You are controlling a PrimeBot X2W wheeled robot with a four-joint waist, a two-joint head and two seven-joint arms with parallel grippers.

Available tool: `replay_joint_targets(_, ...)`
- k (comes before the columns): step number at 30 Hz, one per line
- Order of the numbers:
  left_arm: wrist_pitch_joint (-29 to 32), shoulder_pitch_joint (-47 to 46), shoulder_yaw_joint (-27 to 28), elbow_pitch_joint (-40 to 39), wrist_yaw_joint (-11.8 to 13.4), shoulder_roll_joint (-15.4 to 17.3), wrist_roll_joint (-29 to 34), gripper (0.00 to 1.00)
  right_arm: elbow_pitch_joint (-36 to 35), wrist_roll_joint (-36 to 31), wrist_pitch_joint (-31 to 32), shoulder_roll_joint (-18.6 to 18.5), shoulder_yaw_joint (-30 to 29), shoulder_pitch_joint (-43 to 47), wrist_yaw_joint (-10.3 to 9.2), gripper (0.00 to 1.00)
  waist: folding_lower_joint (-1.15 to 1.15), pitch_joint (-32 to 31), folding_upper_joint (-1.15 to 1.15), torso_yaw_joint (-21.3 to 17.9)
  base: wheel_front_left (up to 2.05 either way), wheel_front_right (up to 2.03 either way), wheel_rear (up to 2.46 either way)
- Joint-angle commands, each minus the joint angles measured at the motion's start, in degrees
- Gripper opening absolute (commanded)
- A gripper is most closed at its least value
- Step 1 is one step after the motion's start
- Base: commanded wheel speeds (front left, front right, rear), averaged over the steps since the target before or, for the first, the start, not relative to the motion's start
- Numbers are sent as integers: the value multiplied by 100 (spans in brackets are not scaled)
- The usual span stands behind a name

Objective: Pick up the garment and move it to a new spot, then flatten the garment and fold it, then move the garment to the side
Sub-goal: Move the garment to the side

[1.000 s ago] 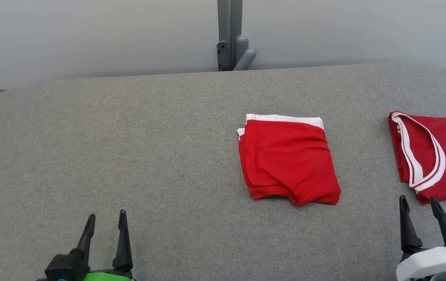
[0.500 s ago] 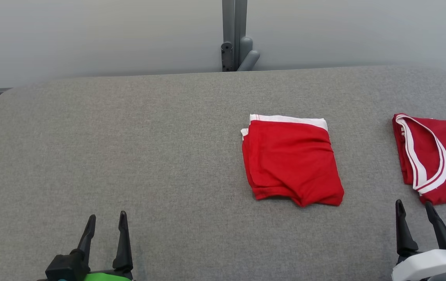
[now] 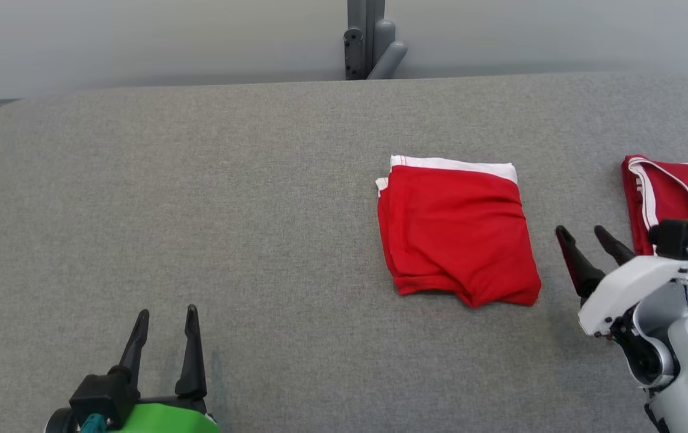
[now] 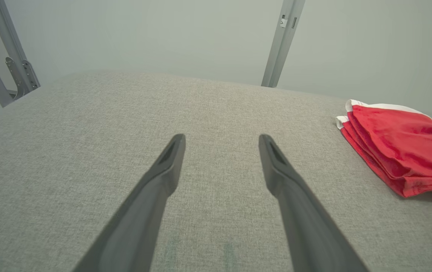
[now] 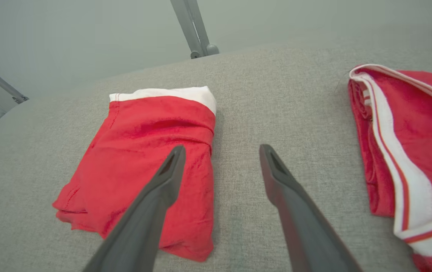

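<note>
Lying folded right of centre on the grey desk (image 3: 199,180) is the red garment (image 3: 457,231), white band at its far edge. Right pincer (image 3: 580,231) is hanging near its right edge, fingers parted and empty; left pincer (image 3: 167,311) is sitting at the near left, likewise parted and empty.

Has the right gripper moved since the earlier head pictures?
Yes. The right gripper came forward and left: once short of the near edge of the folded red garment, now beside its right edge.
</note>
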Motion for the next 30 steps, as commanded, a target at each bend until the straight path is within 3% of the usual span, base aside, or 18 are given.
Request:
replay_joint_targets(1, -15, -93, 2, -24, -28, 11, 42, 100, 61, 54, 147, -49, 91, -130, -1, 100, 0, 146, 0, 54, 0, 0, 0)
replay_joint_targets(6, -15, -227, -77, 33, -25, 11, 10, 100, 596, 405, 639, -185, 535, -597, -2, 100, 0, 272, 0, 198, 0, 0, 0)
replay_joint_targets(23, -14, -456, -216, 89, 9, 11, -60, 100, 1966, 1603, 662, -217, 1260, -1454, -2, 100, 0, 421, 0, 399, 0, 0, 0)
replay_joint_targets(24, -14, -473, -223, 91, 7, 11, -59, 100, 1991, 1668, 674, -257, 1327, -1476, -1, 93, 0, 421, 0, 404, 0, 0, 0)
replay_joint_targets(25, -14, -486, -227, 91, 8, 11, -62, 100, 2006, 1769, 682, -269, 1374, -1494, -2, 17, 0, 420, 0, 406, 0, 0, 0)
replay_joint_targets(26, -14, -486, -227, 91, 8, 11, -62, 100, 2006, 1769, 682, -269, 1374, -1494, -2, 17, 0, 420, 0, 406, 0, 0, 0)
replay_joint_targets(27, -14, -493, -229, 89, 12, 11, -61, 100, 1996, 1853, 648, -303, 1421, -1521, -2, 0, 0, 420, 0, 406, 0, 0, 0)
replay_joint_targets(30, -14, -461, -194, 44, 56, 11, -90, 100, 1902, 2044, 519, -507, 1629, -1605, -2, 0, 0, 418, 0, 353, 0, 0, 0)
